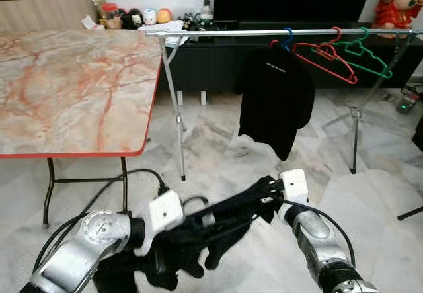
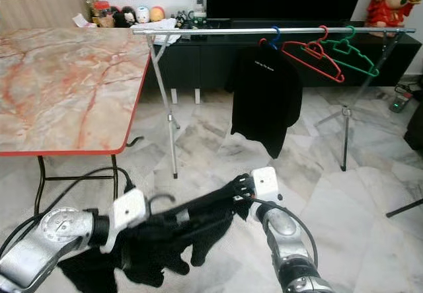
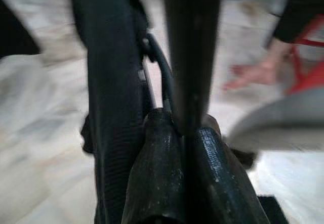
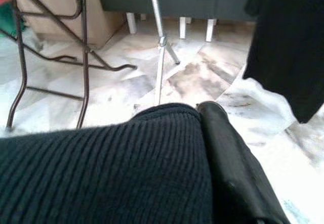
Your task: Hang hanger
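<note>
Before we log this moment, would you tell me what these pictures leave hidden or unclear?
- Left gripper: head views, buried in the black garment; its fingers' stance is unreadable.
- Left wrist view: blurred; a hand beside something red, which cannot be identified.
- Right gripper: the garment's ribbed cloth covers one finger in the right wrist view.
- Hanger hook: its body lies under the garment.

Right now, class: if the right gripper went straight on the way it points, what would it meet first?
The right gripper, shut on the dark garment, points toward the rack. Probably the rack's near leg first, though depth is unclear; the hanging black T-shirt lies to one side.
</note>
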You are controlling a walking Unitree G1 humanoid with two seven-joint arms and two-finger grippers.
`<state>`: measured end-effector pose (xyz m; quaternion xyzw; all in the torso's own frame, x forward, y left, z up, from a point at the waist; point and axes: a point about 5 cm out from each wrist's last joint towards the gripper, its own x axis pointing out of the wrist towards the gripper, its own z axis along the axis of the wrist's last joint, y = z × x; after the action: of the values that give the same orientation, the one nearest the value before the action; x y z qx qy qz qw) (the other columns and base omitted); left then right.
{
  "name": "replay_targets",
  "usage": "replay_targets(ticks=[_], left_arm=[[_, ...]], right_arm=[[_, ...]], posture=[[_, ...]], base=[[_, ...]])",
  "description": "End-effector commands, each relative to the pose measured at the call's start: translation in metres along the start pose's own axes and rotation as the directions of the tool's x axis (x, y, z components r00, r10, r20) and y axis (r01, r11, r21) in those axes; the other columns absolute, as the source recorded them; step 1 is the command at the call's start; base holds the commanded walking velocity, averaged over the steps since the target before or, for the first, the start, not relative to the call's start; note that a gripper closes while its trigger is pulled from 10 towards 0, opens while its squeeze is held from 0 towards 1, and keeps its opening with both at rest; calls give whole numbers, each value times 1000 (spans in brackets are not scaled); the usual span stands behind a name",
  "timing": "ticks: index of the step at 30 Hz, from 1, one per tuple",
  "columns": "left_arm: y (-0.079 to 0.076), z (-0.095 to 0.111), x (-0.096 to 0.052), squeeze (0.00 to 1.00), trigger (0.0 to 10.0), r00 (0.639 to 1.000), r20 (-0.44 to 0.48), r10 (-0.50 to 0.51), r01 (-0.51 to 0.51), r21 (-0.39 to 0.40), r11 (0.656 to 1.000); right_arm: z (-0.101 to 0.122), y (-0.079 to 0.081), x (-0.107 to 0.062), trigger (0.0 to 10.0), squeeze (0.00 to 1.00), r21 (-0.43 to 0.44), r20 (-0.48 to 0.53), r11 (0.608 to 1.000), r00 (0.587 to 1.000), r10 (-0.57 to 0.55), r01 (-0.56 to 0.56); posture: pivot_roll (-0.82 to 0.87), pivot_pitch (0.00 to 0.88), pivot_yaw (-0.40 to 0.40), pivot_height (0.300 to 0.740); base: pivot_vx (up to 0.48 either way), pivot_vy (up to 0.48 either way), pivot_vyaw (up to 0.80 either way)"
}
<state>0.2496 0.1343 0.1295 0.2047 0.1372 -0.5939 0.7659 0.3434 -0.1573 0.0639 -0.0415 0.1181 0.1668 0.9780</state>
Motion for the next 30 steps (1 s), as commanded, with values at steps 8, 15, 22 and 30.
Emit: replay_targets(ticks=[8, 15, 22, 30], left_arm=[[-2, -18, -7, 0, 10000, 979, -191, -68, 84, 77, 993], [-10, -25, -9, 0, 10000, 922, -352, -159, 222, 144, 964], [-10, -30, 3, 0, 10000, 885, -436, -164, 279, 215, 936], [24, -30, 16, 0, 10000, 899, -405, 170, -24, 342, 939]], right_arm=[[-2, -13, -7, 0, 0, -137, -34, 990, 999, 3, -7], [-2, -16, -9, 0, 0, -164, -20, 986, 1000, 5, -8], [26, 2, 4, 0, 0, -80, 128, 993, 987, 95, -85], [34, 29, 11, 0, 0, -83, 96, 937, 933, 346, -339]], posture=[[73, 92, -11, 740], [77, 93, -8, 740], [76, 94, -2, 740], [77, 93, -4, 740]], base=[[0, 0, 0], [0, 0, 0], [0, 0, 0], [0, 0, 0]])
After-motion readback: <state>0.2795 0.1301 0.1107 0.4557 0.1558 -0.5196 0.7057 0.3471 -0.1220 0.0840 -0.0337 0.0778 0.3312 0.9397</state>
